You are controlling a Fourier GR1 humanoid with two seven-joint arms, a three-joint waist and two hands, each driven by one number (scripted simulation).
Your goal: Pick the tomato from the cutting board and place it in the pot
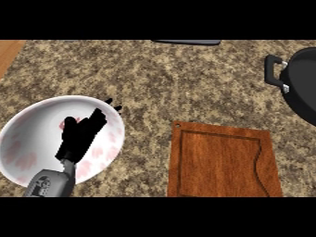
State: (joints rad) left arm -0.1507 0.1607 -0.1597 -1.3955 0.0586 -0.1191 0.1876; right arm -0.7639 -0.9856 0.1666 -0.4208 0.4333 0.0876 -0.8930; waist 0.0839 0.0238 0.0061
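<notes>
Left hand (81,134) rests over white plate (23,139), fingers straight, holding nothing. Right hand out of view. Cutting board (222,162) bare; tomato not visible, possibly carried off-frame. Pot (314,88) at right edge: release low, inside the rim.

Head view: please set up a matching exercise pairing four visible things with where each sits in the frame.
Things:
1. pot
2. cutting board
3. plate
4. left hand

Places:
A. lower middle, flat on the counter
B. at the right edge, partly cut off
C. above the plate, fingers straight
D. lower left on the counter

Pairs: 1-B, 2-A, 3-D, 4-C
</notes>
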